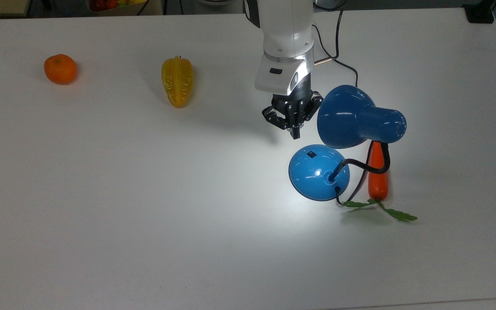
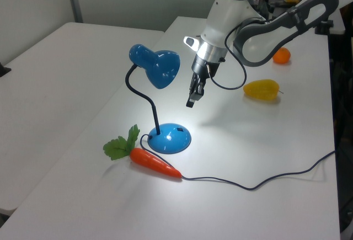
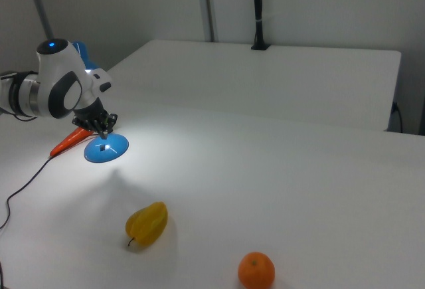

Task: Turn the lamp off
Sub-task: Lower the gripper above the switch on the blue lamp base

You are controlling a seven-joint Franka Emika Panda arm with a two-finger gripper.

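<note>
The lamp is glossy blue, with a bell shade [image 1: 351,116] on a black bendy neck [image 1: 362,163] and a domed base [image 1: 319,174]. A small black switch [image 1: 311,154] sits on the base's top. The lamp is lit and casts a bright pool on the white table [image 1: 144,193]. My gripper [image 1: 294,134] is shut on nothing, pointing down, close to the shade's left rim in the top view and just short of the switch. In the left view the gripper [image 2: 190,104] hangs above the base [image 2: 170,138], beside the shade [image 2: 160,68]. The right view shows the gripper [image 3: 103,131] just over the base [image 3: 106,148].
An orange carrot [image 1: 378,176] with green leaves [image 1: 381,210] lies against the lamp, under its neck. The lamp's black cord [image 2: 248,185] trails across the table. A yellow star fruit [image 1: 177,82] and an orange [image 1: 60,69] lie toward the top view's left.
</note>
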